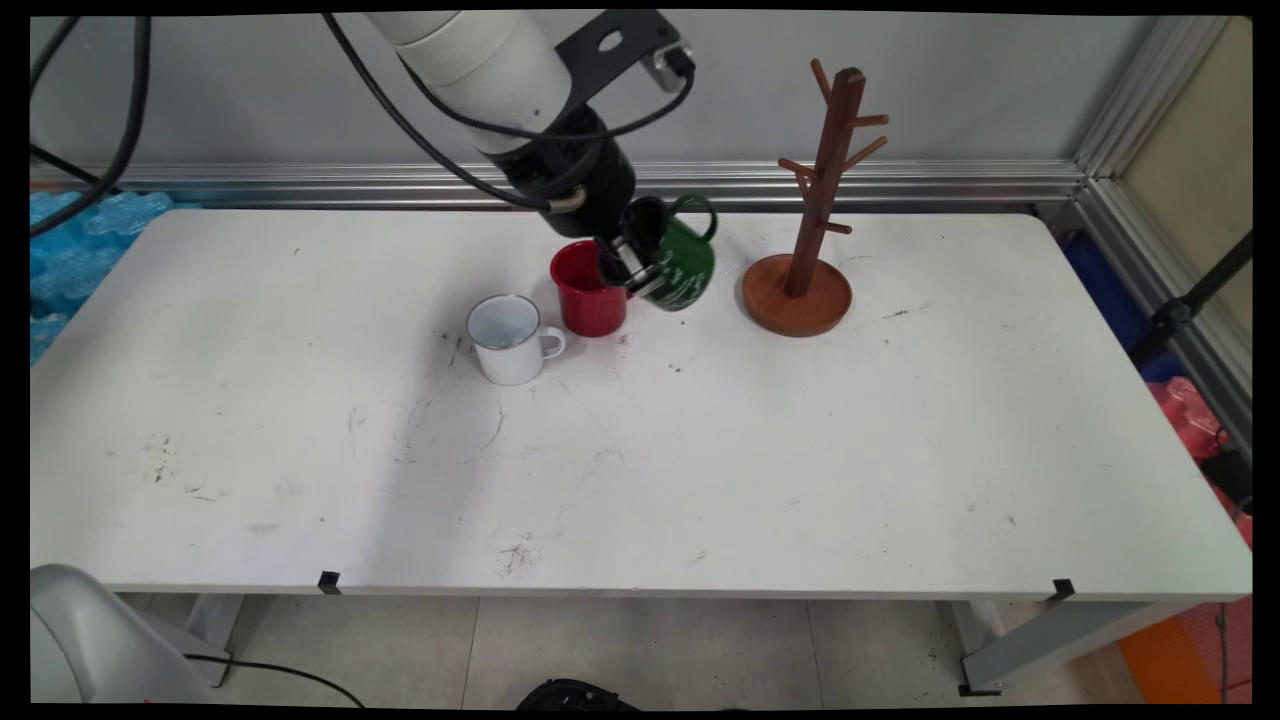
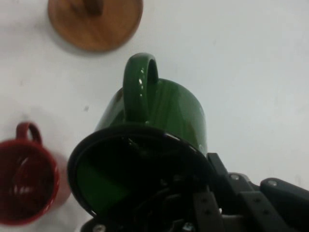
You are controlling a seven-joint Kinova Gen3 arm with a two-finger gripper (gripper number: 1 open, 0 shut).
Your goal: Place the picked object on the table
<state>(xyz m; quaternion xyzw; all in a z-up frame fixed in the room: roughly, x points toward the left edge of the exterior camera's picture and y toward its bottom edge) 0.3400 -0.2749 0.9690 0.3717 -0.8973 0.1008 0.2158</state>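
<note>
1. My black two-finger jaws (image 1: pixel 640 268) are clamped on the rim of the shiny green metal mug (image 1: pixel 682 262), tilted, lifted off the white surface (image 1: pixel 700 450).
2. I keep it apart from the red metal mug (image 1: pixel 588 290) just beside it.
3. The brown wooden mug tree (image 1: pixel 815 220) stands near, so I go slowly.

White arm (image 1: pixel 480 60), black cables (image 1: pixel 420 130)

Green mug (image 2: pixel 164 108) looks like glossy enamel, smooth with a black rim. Red mug (image 1: pixel 588 290) and white mug (image 1: pixel 510 340) have that same shiny enamel look. Mug tree (image 1: pixel 815 200) is smooth brown wood. Table (image 1: pixel 700 460) is matt white, scuffed.
</note>
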